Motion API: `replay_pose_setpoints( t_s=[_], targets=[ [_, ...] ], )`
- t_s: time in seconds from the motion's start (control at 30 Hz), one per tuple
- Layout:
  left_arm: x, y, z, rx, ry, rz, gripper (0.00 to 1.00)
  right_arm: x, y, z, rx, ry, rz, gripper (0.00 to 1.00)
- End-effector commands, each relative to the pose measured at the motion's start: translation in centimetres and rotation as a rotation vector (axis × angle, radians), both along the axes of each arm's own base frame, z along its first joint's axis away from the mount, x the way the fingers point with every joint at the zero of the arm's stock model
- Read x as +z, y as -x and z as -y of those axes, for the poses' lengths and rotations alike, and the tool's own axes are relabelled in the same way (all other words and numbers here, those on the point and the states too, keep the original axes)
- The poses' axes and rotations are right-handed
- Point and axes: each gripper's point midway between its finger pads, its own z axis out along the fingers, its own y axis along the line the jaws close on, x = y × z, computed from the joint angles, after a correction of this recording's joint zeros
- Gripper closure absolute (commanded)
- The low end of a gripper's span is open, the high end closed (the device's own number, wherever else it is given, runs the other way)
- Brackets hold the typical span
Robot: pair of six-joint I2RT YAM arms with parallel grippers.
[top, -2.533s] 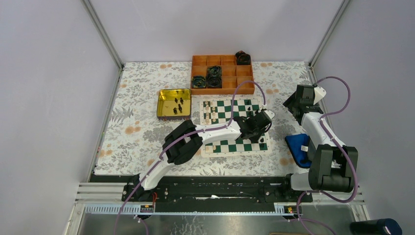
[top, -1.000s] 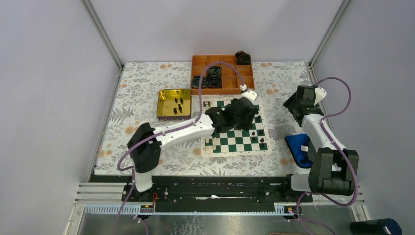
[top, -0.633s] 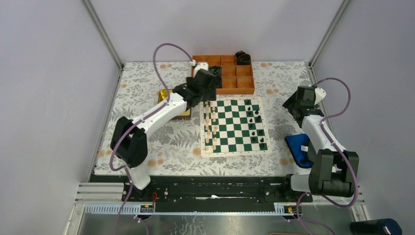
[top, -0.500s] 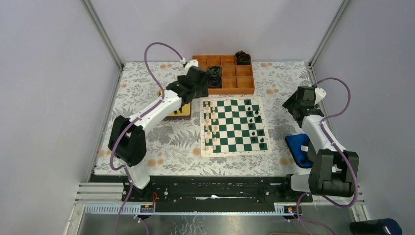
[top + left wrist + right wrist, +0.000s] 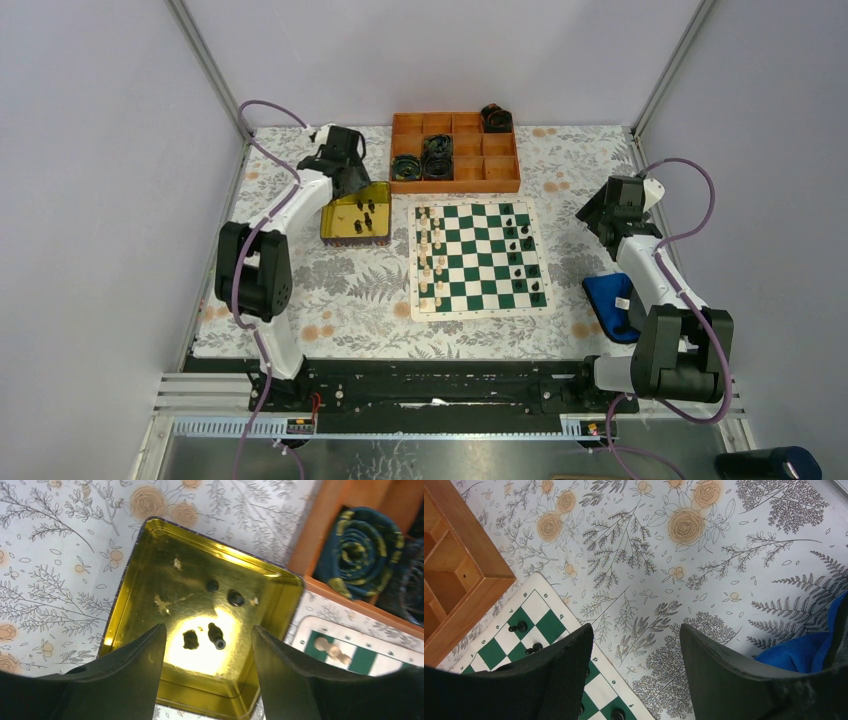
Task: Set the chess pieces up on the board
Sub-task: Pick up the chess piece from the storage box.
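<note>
Yellow tin (image 5: 145,570) | left gripper (image 5: 206,630) hovers above, spread | 4 black pieces (image 5: 216,636)

**Top external:** you looked down from high behind the near edge, far enough back to take in the whole surface (image 5: 300,290).
**Left wrist:** you looked almost straight down, close over the yellow tin (image 5: 145,575).
**Right wrist:** you faced down, close over a far corner of the board (image 5: 550,625).
Both wrist views caught the board and the orange tray (image 5: 320,525), at opposite ends.

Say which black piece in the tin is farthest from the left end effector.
The small round piece highest in the left wrist view, deeper in the tin than the other three.
</note>
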Motion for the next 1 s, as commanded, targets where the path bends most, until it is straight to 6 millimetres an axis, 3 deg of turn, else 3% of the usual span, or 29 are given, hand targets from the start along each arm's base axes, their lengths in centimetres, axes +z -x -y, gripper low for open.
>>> replay_pose_setpoints(
  t_s=[0.0,0.1,0.3,0.97],
  targets=[
    [-2.5,-0.6,-0.8,0.021,0.025,-0.056,0.32,0.9,-1.0,0.1,0.013,0.004,0.043,0.29],
    [-3.9,-0.9,-1.0,0.020,0.015,-0.084,0.38,0.8,-1.0,0.1,0.015,0.002,0.042,0.29],
    [-6.0,-1.6,-0.8,0.006,0.006,-0.125,0.39,0.6,-1.1,0.1,0.017,0.002,0.038,0.29],
    [-7.8,-3.7,-0.9,0.006,-0.001,-0.142,0.42,0.1,-1.6,0.2,0.020,0.005,0.024,0.29]
  ],
)
